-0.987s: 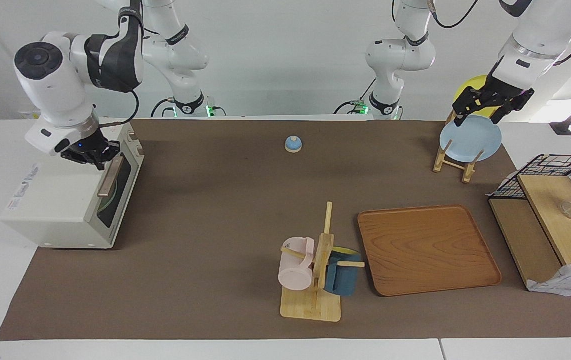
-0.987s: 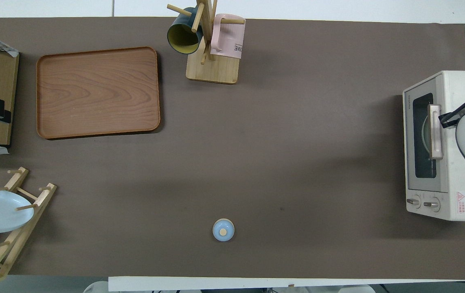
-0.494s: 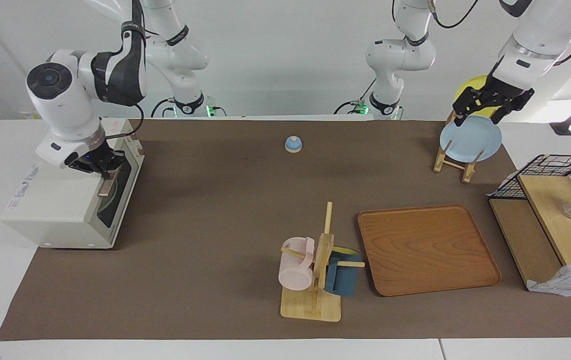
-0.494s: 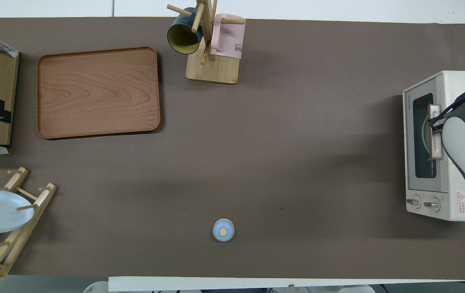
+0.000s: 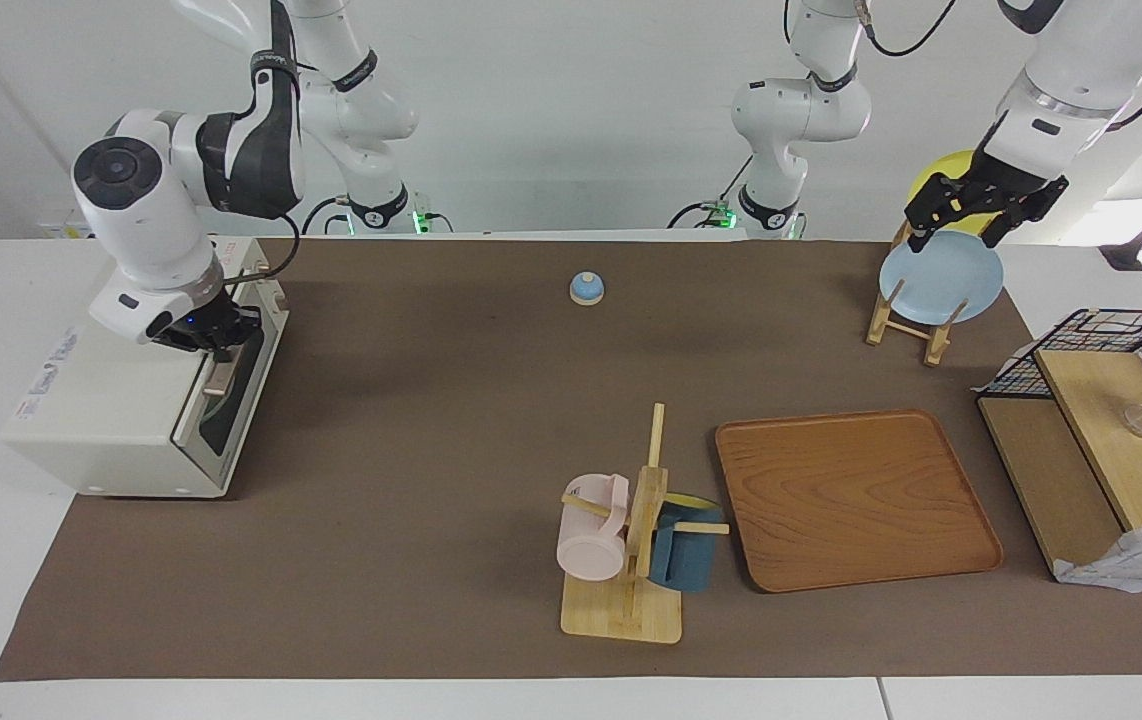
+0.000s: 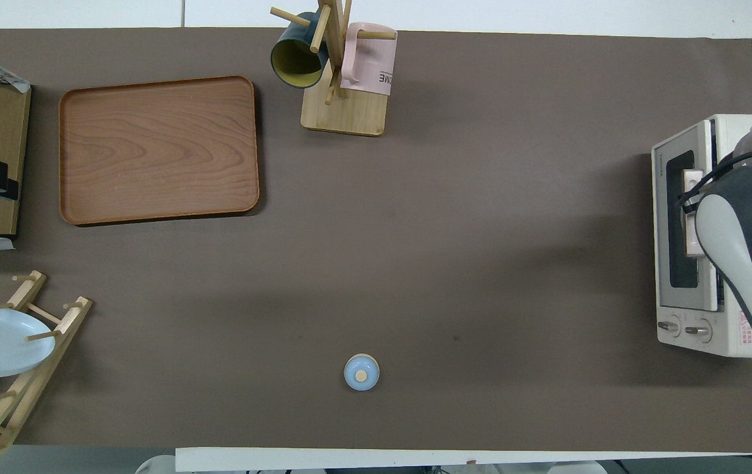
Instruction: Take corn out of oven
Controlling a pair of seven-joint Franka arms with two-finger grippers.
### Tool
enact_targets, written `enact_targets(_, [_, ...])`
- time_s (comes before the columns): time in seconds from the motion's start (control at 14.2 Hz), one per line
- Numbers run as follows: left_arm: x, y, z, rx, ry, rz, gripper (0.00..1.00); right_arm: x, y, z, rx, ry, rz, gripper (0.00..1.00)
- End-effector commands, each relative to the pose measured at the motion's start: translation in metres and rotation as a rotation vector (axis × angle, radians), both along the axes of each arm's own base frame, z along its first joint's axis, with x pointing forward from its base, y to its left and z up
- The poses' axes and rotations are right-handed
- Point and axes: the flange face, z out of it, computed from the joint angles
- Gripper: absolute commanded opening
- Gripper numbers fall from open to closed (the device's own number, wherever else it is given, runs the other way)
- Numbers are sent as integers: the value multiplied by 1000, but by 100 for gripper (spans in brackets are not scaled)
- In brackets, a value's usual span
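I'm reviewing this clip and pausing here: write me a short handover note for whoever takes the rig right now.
Right claw: at the oven's door handle, at the top of the door; whether it is clamped on the bar cannot be made out.
Left claw: hangs over the blue plate in the wooden rack, waiting.
Oven: at the right arm's end of the table, door barely open if at all.
Corn: not visible; the window shows only something round and pale.
Done: handle reached.
Left: pull the door down, reach in, bring the corn out.
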Motion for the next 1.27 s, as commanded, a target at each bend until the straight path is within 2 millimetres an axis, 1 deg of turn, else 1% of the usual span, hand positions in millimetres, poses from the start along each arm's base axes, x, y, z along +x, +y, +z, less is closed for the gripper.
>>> enact_targets(0.0, [-5,3,0,12,4,-8,100,25,22,-57,14,-49,0,0])
enact_targets(0.14, [-5,3,0,12,4,-8,100,34,34,-80,28,-62,-11,0])
enact_targets(0.35, [-5,3,0,12,4,-8,100,49,51,-122,53,-86,-32,0])
enact_targets(0.49, [-5,3,0,12,4,-8,100,55,53,-145,63,-99,-63,0])
enact_targets(0.63, [-5,3,0,12,4,-9,100,56,56,-152,66,-100,-86,0])
enact_targets(0.71, [-5,3,0,12,4,-8,100,58,58,-152,69,-112,-99,0])
enact_targets(0.78, [-5,3,0,12,4,-8,100,58,73,-155,76,-116,-95,0])
enact_targets(0.85, [-5,3,0,12,4,-8,100,58,92,-155,81,-124,-95,1])
enact_targets(0.92, [-5,3,0,12,4,-8,100,62,113,-144,84,-143,-112,7])
enact_targets(0.99, [-5,3,1,11,2,-8,100,69,131,-126,81,-149,-98,18])
enact_targets(1.06, [-5,3,0,12,4,-8,100,74,133,-109,63,-121,-107,35])
enact_targets(1.13, [-5,3,0,12,4,-8,100,76,127,-99,49,-101,-118,43])
enact_targets(1.2, [-5,3,0,12,4,-8,100,71,115,-92,35,-76,-139,52])
